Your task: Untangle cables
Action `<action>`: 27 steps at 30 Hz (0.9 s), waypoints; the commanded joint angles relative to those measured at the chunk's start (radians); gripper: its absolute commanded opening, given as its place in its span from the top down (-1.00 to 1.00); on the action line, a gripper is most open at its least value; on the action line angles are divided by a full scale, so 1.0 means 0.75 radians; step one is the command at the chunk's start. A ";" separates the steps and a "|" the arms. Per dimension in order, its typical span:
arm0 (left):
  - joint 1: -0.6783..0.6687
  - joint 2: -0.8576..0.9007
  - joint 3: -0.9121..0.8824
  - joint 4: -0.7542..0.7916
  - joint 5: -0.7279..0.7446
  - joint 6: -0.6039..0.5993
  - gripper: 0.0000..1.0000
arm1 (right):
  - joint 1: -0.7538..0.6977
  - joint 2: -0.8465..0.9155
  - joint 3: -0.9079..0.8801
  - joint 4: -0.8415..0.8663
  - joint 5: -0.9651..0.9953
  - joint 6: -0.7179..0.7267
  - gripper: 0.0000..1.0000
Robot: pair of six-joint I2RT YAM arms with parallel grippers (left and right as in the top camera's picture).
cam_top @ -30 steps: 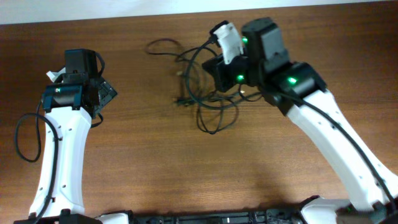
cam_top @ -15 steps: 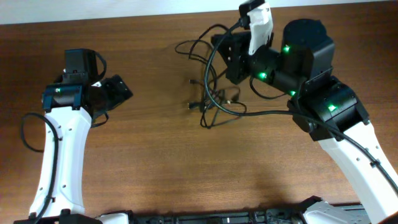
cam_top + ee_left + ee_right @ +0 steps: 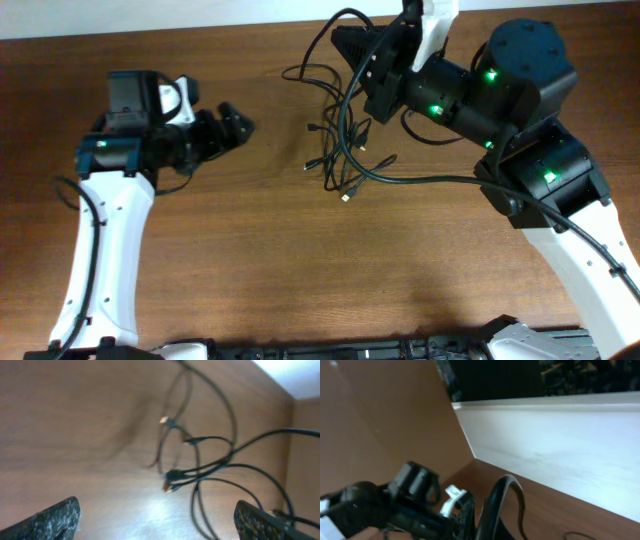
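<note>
The brown wooden bench [image 3: 250,270] is smooth, with a faint grain. The white-and-black right arm [image 3: 560,230] reaches across its far side, and the matching left arm [image 3: 100,260] comes up the left side and points inward.

The black right fingers [image 3: 362,50] look clenched on a tangle of thin, glossy black flexible cables [image 3: 345,140]. The strands gather at them, and one stiff loop arches close before the right wrist camera. The grip itself is hidden, so this is a judgement.

The left fingers [image 3: 237,125] are released. In the left wrist view their dark, rough-textured pads [image 3: 55,520] stand wide apart with nothing between them.

The cables trail from the right fingers down onto the bench in loose, overlapping loops. Their long axis runs roughly from the far edge toward the robot. The tangle lies to the right of the left fingers, straight ahead of their opening, near but apart, with bare bench between. The right arm is the nearer, already at the bundle. The left would need to close that gap to catch a loose strand.

Small plug ends [image 3: 346,198], some light-tipped, lie scattered at the tangle's near and left fringes
</note>
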 commanded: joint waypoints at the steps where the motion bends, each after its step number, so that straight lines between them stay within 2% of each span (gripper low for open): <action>1: -0.130 0.007 0.009 0.108 0.052 0.026 -0.98 | -0.006 -0.026 0.043 0.023 -0.069 0.026 0.92; 3: -0.191 0.039 0.009 0.176 0.041 0.001 -0.98 | -0.006 -0.026 0.043 0.023 -0.077 0.026 0.92; 5: -0.251 0.095 0.009 0.207 -0.030 -0.083 -0.98 | -0.006 -0.026 0.043 0.025 -0.077 0.026 0.92; 7: -0.289 0.157 0.009 0.221 -0.019 -0.150 -0.98 | -0.006 -0.026 0.043 0.025 -0.075 0.025 0.92; 14: -0.393 0.307 0.009 0.398 0.326 -0.175 -0.98 | -0.006 -0.026 0.043 0.035 -0.075 0.025 0.92; 18: -0.510 0.379 0.009 0.497 0.328 -0.175 -0.98 | -0.006 -0.026 0.043 0.048 -0.075 0.025 0.92; 20: -0.559 0.414 0.009 0.524 0.271 -0.175 -0.98 | -0.006 -0.026 0.043 0.050 -0.076 0.025 0.92; 23: -0.621 0.467 0.009 0.493 0.000 -0.175 -0.98 | -0.006 -0.026 0.043 0.050 -0.075 0.025 0.92; 27: -0.641 0.517 0.009 0.411 -0.230 -0.172 -0.98 | -0.006 -0.026 0.046 0.080 -0.076 0.026 0.92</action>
